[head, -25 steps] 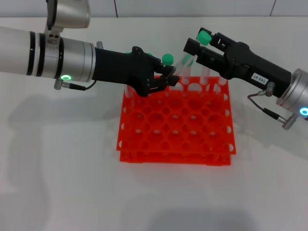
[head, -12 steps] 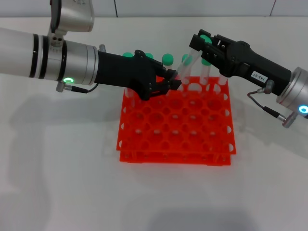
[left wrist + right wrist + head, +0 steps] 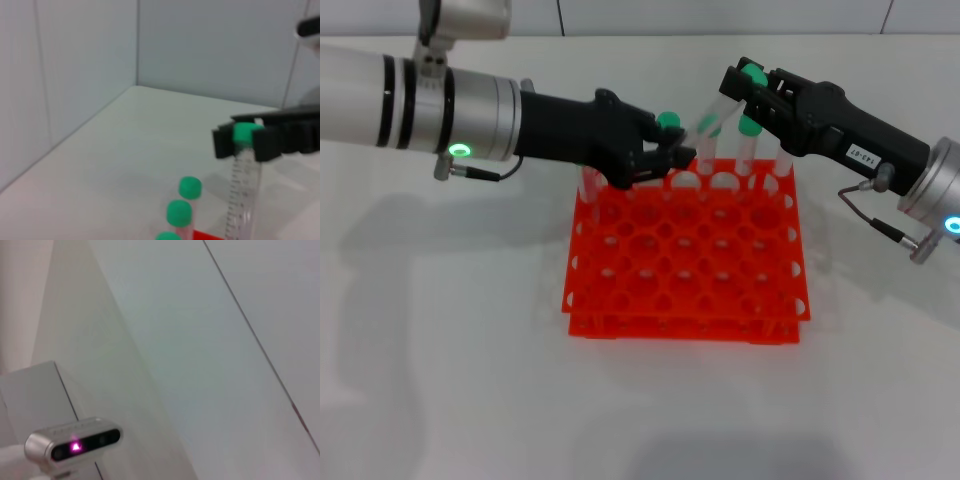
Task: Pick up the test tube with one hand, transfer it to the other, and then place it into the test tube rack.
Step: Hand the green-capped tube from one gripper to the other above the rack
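Moved: right gripper (image 3: 740,82) had barely shifted since a second ago; left gripper (image 3: 672,160) barely shifted.
Test tube (image 3: 712,115): tilted over the rack's far row, green cap up-right, lower end toward the left gripper.
Right gripper grip: fingers pinched on the cap end, clear in the left wrist view (image 3: 243,142).
Left gripper grip: fingers closed at the tube's lower end; contact cannot be told.
Why held so: likely mid-handover, both ends supported.
Test tube rack (image 3: 686,310): centre of white table (image 3: 440,380), other capped tubes (image 3: 748,140) standing in far row.
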Tool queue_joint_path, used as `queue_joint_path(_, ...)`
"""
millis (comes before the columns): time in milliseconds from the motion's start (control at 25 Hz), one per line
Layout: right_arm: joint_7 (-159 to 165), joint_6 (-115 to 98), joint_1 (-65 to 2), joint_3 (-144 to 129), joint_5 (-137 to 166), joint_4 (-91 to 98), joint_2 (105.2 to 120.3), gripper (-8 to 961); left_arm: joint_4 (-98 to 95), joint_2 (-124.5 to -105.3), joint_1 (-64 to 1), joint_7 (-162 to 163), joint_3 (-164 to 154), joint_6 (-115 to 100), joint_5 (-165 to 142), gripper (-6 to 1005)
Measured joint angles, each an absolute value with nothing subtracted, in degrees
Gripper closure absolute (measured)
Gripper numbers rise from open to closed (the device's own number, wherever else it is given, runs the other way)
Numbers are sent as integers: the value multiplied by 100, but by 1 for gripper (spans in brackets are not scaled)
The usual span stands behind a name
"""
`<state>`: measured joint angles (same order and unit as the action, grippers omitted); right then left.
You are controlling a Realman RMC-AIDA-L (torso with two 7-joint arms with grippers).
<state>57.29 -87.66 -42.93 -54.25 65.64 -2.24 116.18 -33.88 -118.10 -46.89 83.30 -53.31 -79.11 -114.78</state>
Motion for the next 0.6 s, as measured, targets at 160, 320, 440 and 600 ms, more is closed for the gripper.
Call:
queue_joint_path(160,5737,-8763,-4285,-5445,6630,-225,11621,694,-3678,-11829,-4645,8782,-5328,-7927,-11461,769)
queue_joint_path(320,5739,-8765,-4278,-5458,6635,-222,11621,693,-4053,-11830,-4608,9336,-5505,-7982,-11487,700)
queue_joint_path(440,5739,-8775,-4272,-5457,6635,-218,11620,692,-4399,-11830,-4512,9709,-5744,-7987,-11489,624)
queue_joint_path(600,5740,-8785,-4264,-5455,6636,-200,11619,690,-4814,-11853,-4355,10013,-5967,-8041,-11489,458)
